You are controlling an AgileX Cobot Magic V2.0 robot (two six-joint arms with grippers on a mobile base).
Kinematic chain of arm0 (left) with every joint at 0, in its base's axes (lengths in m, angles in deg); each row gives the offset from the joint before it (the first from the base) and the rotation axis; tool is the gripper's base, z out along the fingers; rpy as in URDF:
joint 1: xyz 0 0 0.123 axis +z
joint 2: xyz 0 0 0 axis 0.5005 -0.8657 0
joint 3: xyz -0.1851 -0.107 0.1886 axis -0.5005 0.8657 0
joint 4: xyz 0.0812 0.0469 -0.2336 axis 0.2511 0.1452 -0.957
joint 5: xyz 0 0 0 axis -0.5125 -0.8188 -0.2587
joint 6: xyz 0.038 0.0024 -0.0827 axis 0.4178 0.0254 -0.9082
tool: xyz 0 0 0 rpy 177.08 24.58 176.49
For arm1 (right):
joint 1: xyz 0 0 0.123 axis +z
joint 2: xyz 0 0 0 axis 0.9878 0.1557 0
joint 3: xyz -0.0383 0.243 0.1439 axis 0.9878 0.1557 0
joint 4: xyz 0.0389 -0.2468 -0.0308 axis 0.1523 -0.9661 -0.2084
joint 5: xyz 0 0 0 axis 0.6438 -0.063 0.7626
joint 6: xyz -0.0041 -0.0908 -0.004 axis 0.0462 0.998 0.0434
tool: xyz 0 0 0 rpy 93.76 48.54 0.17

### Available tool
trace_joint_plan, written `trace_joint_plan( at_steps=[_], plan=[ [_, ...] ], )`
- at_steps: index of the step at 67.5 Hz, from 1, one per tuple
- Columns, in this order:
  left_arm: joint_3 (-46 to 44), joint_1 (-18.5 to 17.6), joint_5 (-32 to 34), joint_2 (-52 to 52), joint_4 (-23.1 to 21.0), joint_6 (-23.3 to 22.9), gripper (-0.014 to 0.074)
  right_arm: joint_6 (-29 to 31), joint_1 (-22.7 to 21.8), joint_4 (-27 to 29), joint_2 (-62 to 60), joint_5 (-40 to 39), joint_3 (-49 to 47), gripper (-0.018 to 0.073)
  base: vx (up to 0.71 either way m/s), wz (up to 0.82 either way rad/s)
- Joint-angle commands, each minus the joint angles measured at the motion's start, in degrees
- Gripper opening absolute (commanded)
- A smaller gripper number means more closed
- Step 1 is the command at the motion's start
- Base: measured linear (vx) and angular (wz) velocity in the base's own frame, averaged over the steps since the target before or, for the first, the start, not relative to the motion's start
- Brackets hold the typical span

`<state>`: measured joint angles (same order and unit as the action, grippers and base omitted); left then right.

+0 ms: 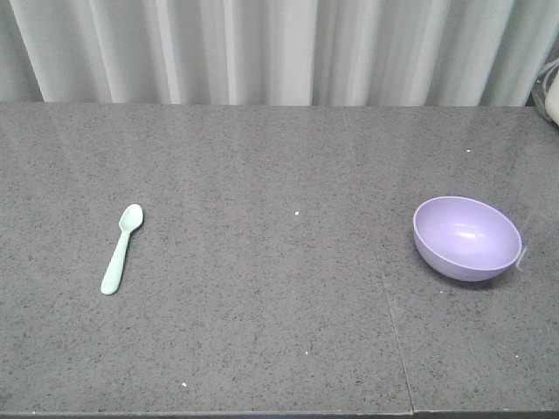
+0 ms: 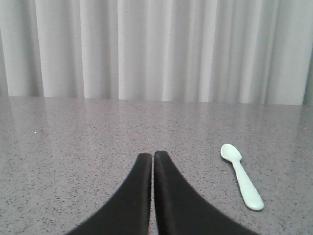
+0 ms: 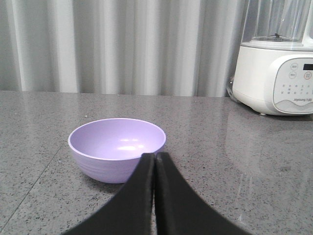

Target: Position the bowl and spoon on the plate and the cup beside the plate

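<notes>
The lavender bowl sits upright on the grey counter at the right, empty inside. From the right wrist view the bowl lies just ahead and left of my right gripper, which is shut with nothing in it. The mint-green spoon lies flat at the left, its scoop pointing away. In the left wrist view the spoon rests to the right of my left gripper, shut and holding nothing. Neither gripper appears in the front view. The plate and the cup are out of view.
A white blender with a clear jug stands at the back right of the grey speckled counter, its edge showing in the front view. A pale curtain hangs behind. A seam crosses the counter.
</notes>
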<state>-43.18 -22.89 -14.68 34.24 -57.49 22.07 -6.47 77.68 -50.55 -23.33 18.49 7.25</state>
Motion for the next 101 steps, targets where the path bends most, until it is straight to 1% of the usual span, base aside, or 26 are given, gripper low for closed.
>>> trace_joint_plan(
  at_steps=[1,19,23,32,35,38,41,43,46,51,54,57,58,62,67,71,73,76,78,81,85,89,93,96,101],
  plan=[
    [-1.1,0.12,3.96,0.82,-0.43,-0.72,-0.0006,0.27,-0.3,-0.25,-0.23,-3.87,-0.03,-0.0003,0.0,0.0],
    [-1.1,0.12,3.96,0.82,-0.43,-0.72,-0.0006,0.27,-0.3,-0.25,-0.23,-3.87,-0.03,-0.0003,0.0,0.0],
    [-1.1,0.13,5.28,0.82,-0.37,-0.72,-0.0006,0.27,-0.3,-0.32,-0.23,-4.96,-0.25,-0.0003,0.0,0.0],
    [-1.38,0.13,11.77,0.82,-0.37,-0.72,-0.0006,0.27,-0.37,-0.26,-0.23,-14.52,-0.24,-0.0003,0.0,0.0],
    [-1.45,0.13,15.07,0.82,-0.49,-0.86,-0.0006,0.17,-0.37,0.06,-0.23,-20.46,-0.3,-0.0003,0.0,0.0],
    [-1.75,0.13,19.15,0.82,-0.54,-2.72,-0.0006,-0.88,-0.37,1.09,-0.23,-26.86,-1.2,-0.0003,0.0,0.0],
    [-3.18,0.13,21.59,0.82,-0.49,-6.3,-0.0006,-1.89,-0.37,2.35,-0.23,-33.18,-3.22,-0.0003,0.0,0.0],
    [-5.14,0.13,21.69,0.68,-0.43,-7.96,-0.0006,-1.59,-0.37,4.02,-0.17,-35.61,-5.54,-0.0003,0.0,0.0],
    [-8.84,0.13,21.25,0.14,-0.43,-9.4,-0.0006,-0.36,-0.37,7.06,0.86,-35.94,-11.01,-0.0003,0.0,0.0],
    [-18.54,0.13,19.35,-3.39,-0.43,-9.78,-0.0006,5.44,-0.37,13.42,6.34,-31.34,-22.23,-0.0003,0.0,0.01],
    [-25.92,0.13,16.31,-7.5,-0.49,-9.78,-0.0006,9.77,-0.37,14.77,12.25,-27.15,-31.26,-0.0003,0.0,0.01],
    [-32.78,0.13,12.38,-11.93,-0.49,-10.46,-0.0006,12.81,-0.37,15.21,18.31,-23.21,-39.6,-0.0003,0.0,0.0],
    [-35.71,0.13,10.42,-13.91,-0.49,-10.89,-0.0006,13.68,-0.37,15.38,20.86,-19.76,-43.18,-0.0003,0.0,0.0],
    [-44.84,0.08,2.56,-20.73,-0.49,-12.15,-0.0006,14.17,0.4,16.0,28.61,-8.96,-54.56,-0.0003,0.0,0.0],
    [-53.89,0.08,-9.98,-29.19,-0.49,-12.2,-0.0006,14.13,2.32,15.01,36.8,3.43,-65.65,-0.0003,0.0,0.0],
    [-59.22,0.02,-16.37,-35.38,-0.49,-12.2,-0.0006,13.99,3.16,14.88,42.7,11.0,-72.9,-0.0003,0.0,0.0],
    [-61.08,-0.13,-17.9,-38.3,-0.49,-12.2,-0.0006,13.99,3.16,14.88,45.3,16.22,-75.73,-0.0003,0.0,0.0],
    [-63.02,-1.47,-18.13,-42.7,-0.49,-12.2,-0.0006,13.97,3.16,14.88,48.87,21.76,-78.93,-0.0003,0.0,0.0],
    [-63.76,-2.73,-17.72,-45.33,-0.44,-12.2,-0.0006,13.91,3.16,15.13,50.72,23.69,-80.07,-0.0003,0.0,0.0],
    [-64.32,-4.57,-16.68,-48.65,-0.44,-12.2,-0.0006,13.75,3.16,16.09,53.06,24.26,-80.75,-0.0003,0.0,0.0],
    [-64.26,-6.97,-12.89,-53.44,-0.44,-12.2,-0.0006,13.64,3.16,16.97,55.51,23.93,-80.82,-0.0003,0.0,0.0],
    [-64.26,-8.31,-10.72,-57.06,-0.44,-12.2,-0.0006,13.46,3.1,17.81,57.8,24.34,-80.82,-0.0003,0.0,0.0],
    [-64.26,-9.17,-10.72,-60.25,-0.48,-12.2,-0.0006,13.52,3.1,16.75,59.88,25.27,-80.82,-0.0003,0.0,0.0],
    [-64.26,-9.32,-10.86,-62.08,-0.5,-12.2,-0.0006,13.52,3.1,14.61,61.05,26.25,-80.82,-0.0002,0.0,0.0],
    [-64.26,-9.32,-10.57,-63.72,-0.5,-12.2,-0.0006,10.71,3.1,11.29,62.82,27.65,-80.82,0.0005,0.0,0.0]
  ],
)
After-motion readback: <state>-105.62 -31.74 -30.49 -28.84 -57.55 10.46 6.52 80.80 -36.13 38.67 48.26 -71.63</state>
